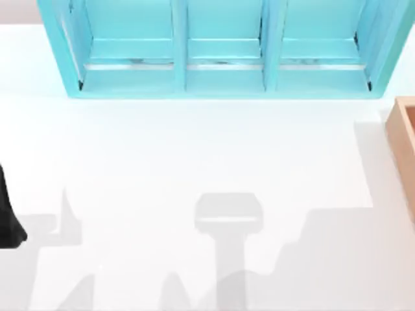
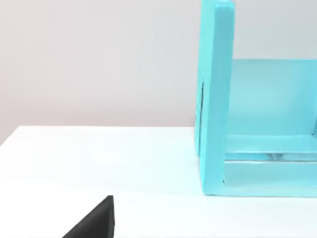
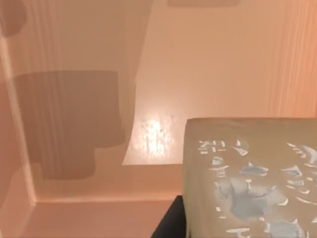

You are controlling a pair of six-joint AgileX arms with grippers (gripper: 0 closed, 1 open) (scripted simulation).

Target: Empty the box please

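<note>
My right pincer [image 3: 171, 220] hung inside the box [image 3: 208, 64], beside a carton [image 3: 247, 178]; its grip I couldn't tell.

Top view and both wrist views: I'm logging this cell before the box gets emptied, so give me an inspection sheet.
Surface: white table, shadows across it.
Job's things: box at the table's right edge, partly out of frame; olive-brown carton with a white mark inside it.
Clutter: nothing seen.
Pincers: left arm at the table's left edge; a dark part of the right pincer sits beside the carton inside the box.
Cables: nothing seen.
Surroundings: turquoise shelf cabinet at the far side.
</note>
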